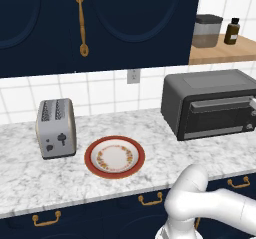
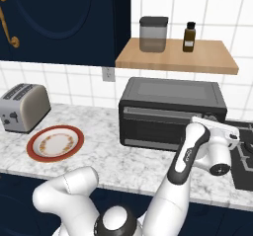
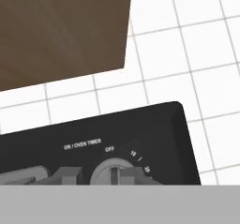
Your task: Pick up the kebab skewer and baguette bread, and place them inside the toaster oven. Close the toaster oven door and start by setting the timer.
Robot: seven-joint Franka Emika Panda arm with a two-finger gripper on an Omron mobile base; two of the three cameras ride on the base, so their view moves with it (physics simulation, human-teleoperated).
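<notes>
One tabletop (image 1: pixel 30 173) of marble carries toaster, plate and toaster oven. Toaster oven (image 2: pixel 173 112) sits at right end under wooden shelf (image 2: pixel 178 57), toaster oven door (image 2: pixel 158 126) closed; skewer and bread likely inside, cannot confirm through glass. Silver toaster (image 1: pixel 56 128) at left. Patterned plate (image 1: pixel 114 156) bare between them. End effector (image 2: pixel 225 131) at oven's right panel, presumably for timer knob (image 3: pixel 114 174), pointer at OFF; opening cannot be told.

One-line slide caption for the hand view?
Close-up of the dark grey boxy toaster oven and its round grey timer dial against white tiles.
</notes>
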